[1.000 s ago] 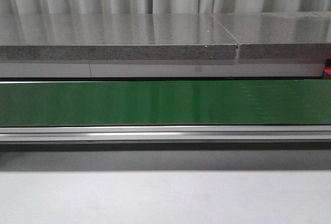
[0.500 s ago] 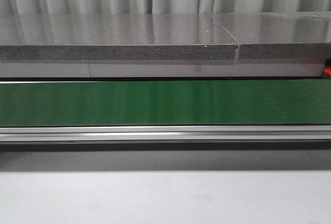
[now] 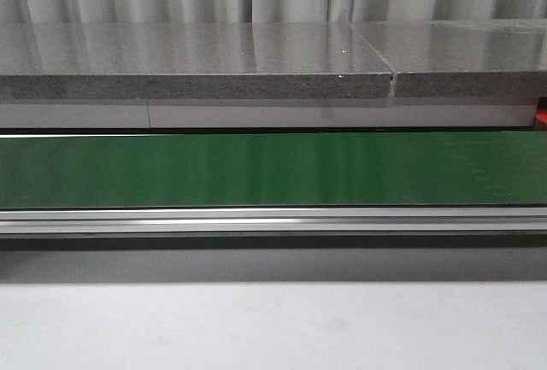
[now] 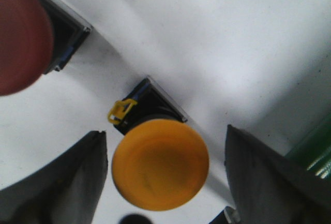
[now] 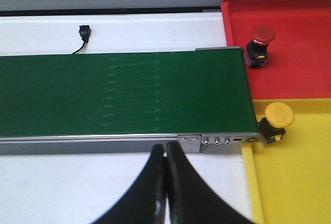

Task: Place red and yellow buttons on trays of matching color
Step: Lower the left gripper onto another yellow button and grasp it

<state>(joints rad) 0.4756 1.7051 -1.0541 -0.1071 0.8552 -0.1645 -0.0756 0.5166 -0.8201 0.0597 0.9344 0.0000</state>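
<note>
L gripper [image 4: 165,182] jaws spread, straddling yellow button [image 4: 160,164] on white table [image 4: 248,43]; cap centred btwn fingers, no contact yet. Red button [image 4: 23,35] off to one side. R gripper [image 5: 165,182] clenched, empty, near green belt [image 5: 119,94]; L arm nearer.

Green belt [image 3: 273,169], red tray [image 5: 289,43], yellow tray [image 5: 300,182]

Red button [image 5: 260,44] on red tray [image 5: 300,43]; yellow button [image 5: 275,122] on yellow tray [image 5: 300,177].

Two red buttons [image 4: 20,35] [image 5: 259,41], two yellow buttons [image 4: 160,164] [image 5: 276,120], one red tray [image 5: 295,74], one yellow tray [image 5: 295,177], one green conveyor belt [image 3: 273,169]
</note>
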